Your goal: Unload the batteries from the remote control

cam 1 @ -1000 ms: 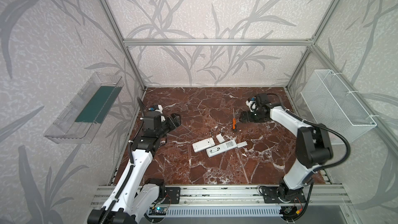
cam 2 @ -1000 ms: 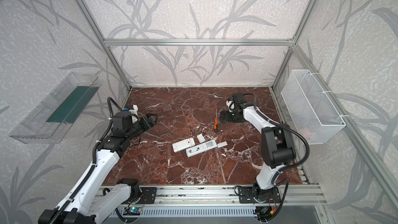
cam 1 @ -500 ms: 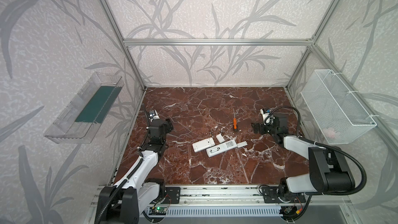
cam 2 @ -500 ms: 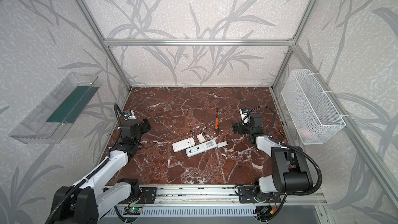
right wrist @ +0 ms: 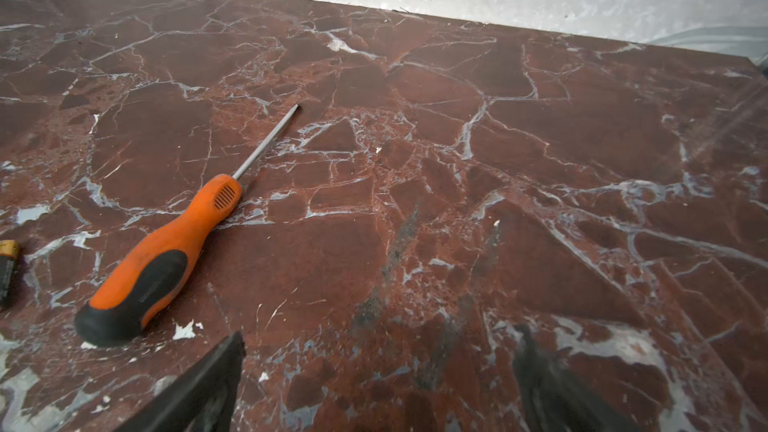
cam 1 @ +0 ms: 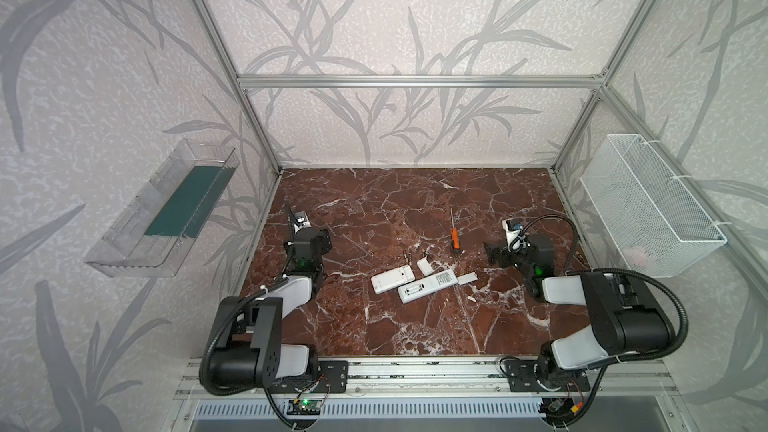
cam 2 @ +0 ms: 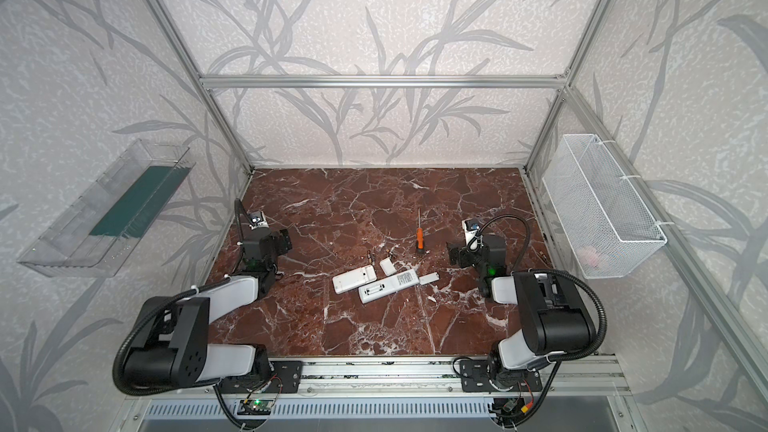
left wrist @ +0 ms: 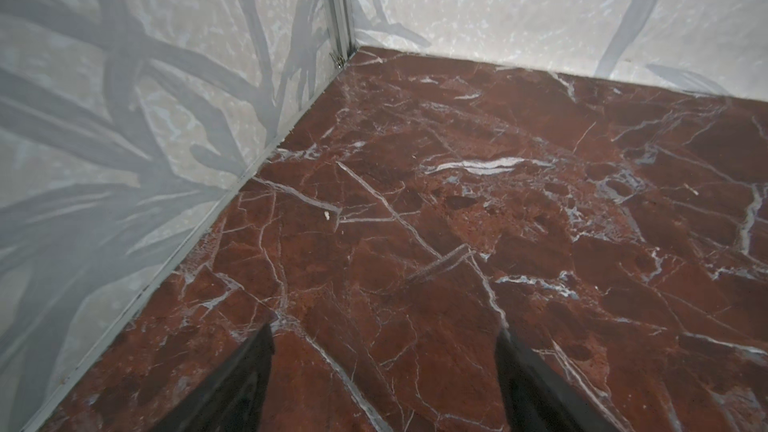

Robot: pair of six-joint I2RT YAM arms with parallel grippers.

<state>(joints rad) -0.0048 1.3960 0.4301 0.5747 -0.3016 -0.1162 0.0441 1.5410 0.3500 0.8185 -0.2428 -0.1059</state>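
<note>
Retreat of both arms since a second ago. Then the left gripper (cam 1: 325,239) reached out over the left of the floor and the right gripper (cam 1: 491,252) hung near the orange-handled screwdriver (cam 1: 455,237). Now each sits folded low at its own side of the red-brown marble tabletop (cam 1: 415,326), well apart from the parts.

Left claw: jaws apart, nothing between them, only bare marble ahead in the left wrist view. Right claw: jaws spread wide, likewise empty.

Parts have not shifted. Mid-table lie two white plastic remote controls (cam 1: 392,279), side by side, with two small white battery covers (cam 1: 425,266) loose beside them. Just behind the remotes, on the marble between them and the screwdriver, lie the slim dark batteries with gold ends (cam 1: 406,258) (count uncertain, they are tiny in both top views).

Reading: withdrawal with cells already out suggests the unloading is done or nearly so; the bays are too small to confirm empty.

Orientation: cells lie flat, long axes running roughly from front rail toward back wall, slightly tilted. Polarity unreadable from above.
</note>
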